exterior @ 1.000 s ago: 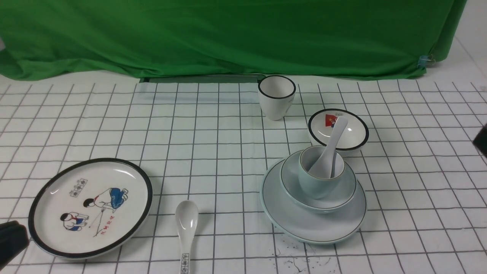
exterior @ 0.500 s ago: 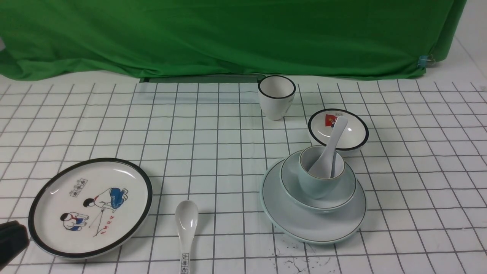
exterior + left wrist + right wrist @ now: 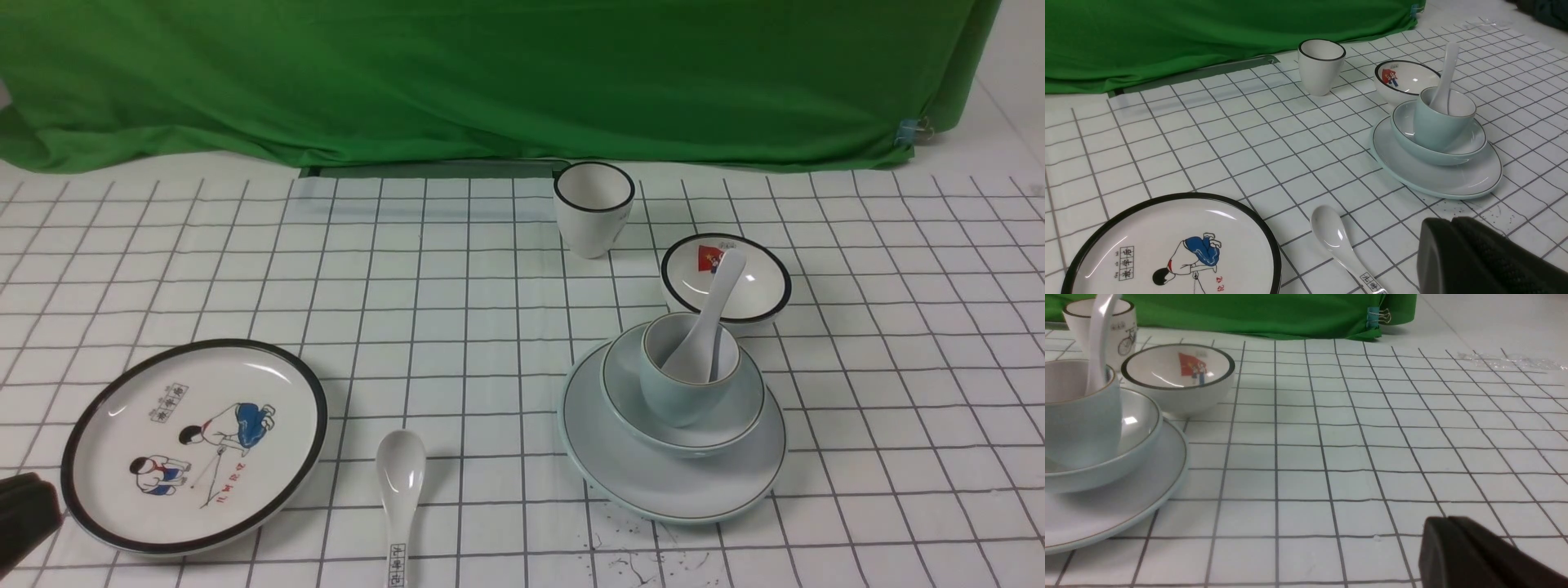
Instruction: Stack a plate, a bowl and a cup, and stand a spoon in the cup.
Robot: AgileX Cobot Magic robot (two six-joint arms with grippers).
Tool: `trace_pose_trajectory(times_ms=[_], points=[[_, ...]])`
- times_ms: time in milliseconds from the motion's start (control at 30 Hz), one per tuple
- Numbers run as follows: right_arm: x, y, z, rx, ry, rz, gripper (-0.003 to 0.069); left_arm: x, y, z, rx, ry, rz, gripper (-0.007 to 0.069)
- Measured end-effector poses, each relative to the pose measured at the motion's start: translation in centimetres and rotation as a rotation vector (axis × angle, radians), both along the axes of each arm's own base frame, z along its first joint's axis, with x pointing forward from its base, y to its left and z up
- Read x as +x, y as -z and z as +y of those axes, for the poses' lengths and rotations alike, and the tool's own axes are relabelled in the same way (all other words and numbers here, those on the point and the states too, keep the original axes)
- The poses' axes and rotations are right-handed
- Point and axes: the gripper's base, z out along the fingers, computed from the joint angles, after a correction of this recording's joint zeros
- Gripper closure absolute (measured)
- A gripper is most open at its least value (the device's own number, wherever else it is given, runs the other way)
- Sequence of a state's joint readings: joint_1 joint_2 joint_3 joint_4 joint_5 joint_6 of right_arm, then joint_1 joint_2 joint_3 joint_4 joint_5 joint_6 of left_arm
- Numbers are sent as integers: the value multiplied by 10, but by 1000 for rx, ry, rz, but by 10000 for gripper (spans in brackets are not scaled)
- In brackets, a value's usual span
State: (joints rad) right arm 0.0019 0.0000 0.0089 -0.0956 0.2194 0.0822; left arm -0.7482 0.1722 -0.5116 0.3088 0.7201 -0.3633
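**Trainee:** What changed against the earlier front views?

**Operator:** Only my right arm: a dark part of it showed at the right edge a second ago and is gone from the front view now. The crockery has not shifted. Legend, from the pincers outward: the right pincer [image 3: 1447,531] has its tips together, holds nothing, and sits low over bare desk [image 3: 1355,457], well apart from the stack. The left pincer [image 3: 1453,232] is likewise shut and empty, high above the desk on the cartoon plate's side.

**Trainee:** And the task's things?

**Operator:** All on the right half of the desk. The plate [image 3: 653,482] lies flat; the bowl [image 3: 739,408] sits on it; the cup [image 3: 682,396] stands in the bowl; the spoon [image 3: 710,314] stands in the cup, scoop down, its handle leaning away over the red-picture bowl [image 3: 755,286]. The black-rimmed cup [image 3: 593,208] stands farther back, untouched.

**Trainee:** So what is the step in hand?

**Operator:** I judge the stack complete, so it is the retreat. To do it well I keep both arms out to the sides, never sweeping across the leaning handle; a nudge there could tip the spoon out or rock the cup.
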Motion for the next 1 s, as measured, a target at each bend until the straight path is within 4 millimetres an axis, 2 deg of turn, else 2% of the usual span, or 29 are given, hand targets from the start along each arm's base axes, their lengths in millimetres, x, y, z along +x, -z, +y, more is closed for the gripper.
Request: trace_pose_trajectory(times_ms=[900, 1000], points=[[0, 0, 0, 1, 0, 0, 622, 0, 0, 0, 0, 0, -1, 656], [0, 0, 0, 1, 0, 0, 614, -1, 1, -3, -43, 21, 28, 656]])
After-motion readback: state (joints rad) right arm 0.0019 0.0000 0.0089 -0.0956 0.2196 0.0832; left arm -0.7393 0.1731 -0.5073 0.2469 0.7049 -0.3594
